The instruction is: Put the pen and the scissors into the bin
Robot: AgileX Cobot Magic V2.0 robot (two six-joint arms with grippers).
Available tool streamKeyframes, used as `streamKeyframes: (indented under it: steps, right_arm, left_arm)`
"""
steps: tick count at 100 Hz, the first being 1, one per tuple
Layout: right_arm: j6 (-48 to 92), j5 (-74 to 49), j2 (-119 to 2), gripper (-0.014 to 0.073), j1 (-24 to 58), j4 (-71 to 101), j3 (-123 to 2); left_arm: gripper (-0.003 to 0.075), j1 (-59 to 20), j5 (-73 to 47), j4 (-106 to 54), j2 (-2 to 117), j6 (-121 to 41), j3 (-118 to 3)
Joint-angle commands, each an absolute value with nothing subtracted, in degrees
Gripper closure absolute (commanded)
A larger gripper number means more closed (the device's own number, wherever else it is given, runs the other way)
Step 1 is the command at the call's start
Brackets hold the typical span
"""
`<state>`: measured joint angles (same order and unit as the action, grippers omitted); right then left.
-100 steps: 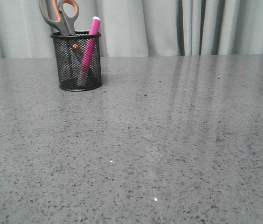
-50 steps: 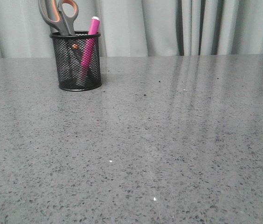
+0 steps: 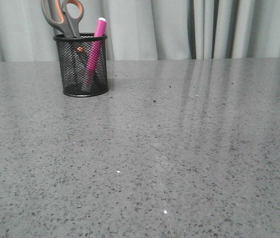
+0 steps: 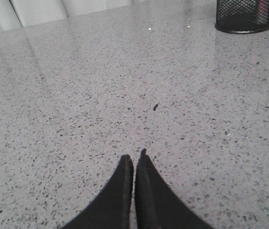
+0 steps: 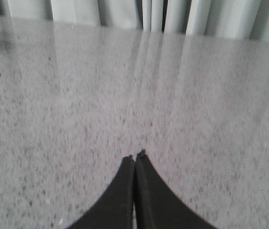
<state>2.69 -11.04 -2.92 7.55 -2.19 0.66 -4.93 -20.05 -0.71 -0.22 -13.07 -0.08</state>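
The black wire-mesh bin stands upright at the far left of the table. The magenta pen leans inside it, white tip up. The scissors stand in it too, orange-lined loops above the rim. No arm shows in the front view. My left gripper is shut and empty over bare table, the bin far off from it. My right gripper is shut and empty over bare table.
The grey speckled table runs to a far edge under grey curtains. A small dark speck lies on the table ahead of my left gripper.
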Motion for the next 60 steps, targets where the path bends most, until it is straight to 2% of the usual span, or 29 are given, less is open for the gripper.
streamKeyframes:
  steps: [1, 6, 60]
  right_arm:
    - [3.28, -13.10, -1.09, 0.0663, 7.23, -1.51, 1.40]
    - [3.28, -16.83, 1.08, 0.0664, 7.23, -0.99, 1.40]
    - [3.43, -16.71, 1.61, 0.0664, 7.14, -1.09, 1.40]
  left_arm:
    - [0.0739, -4.84, -17.37, -1.82, -2.05, -12.62, 2.63]
    - [0.0739, -4.84, -17.37, -1.82, -2.05, -12.62, 2.63]
    - [0.0739, -4.84, -17.37, -1.82, -2.05, -12.62, 2.63]
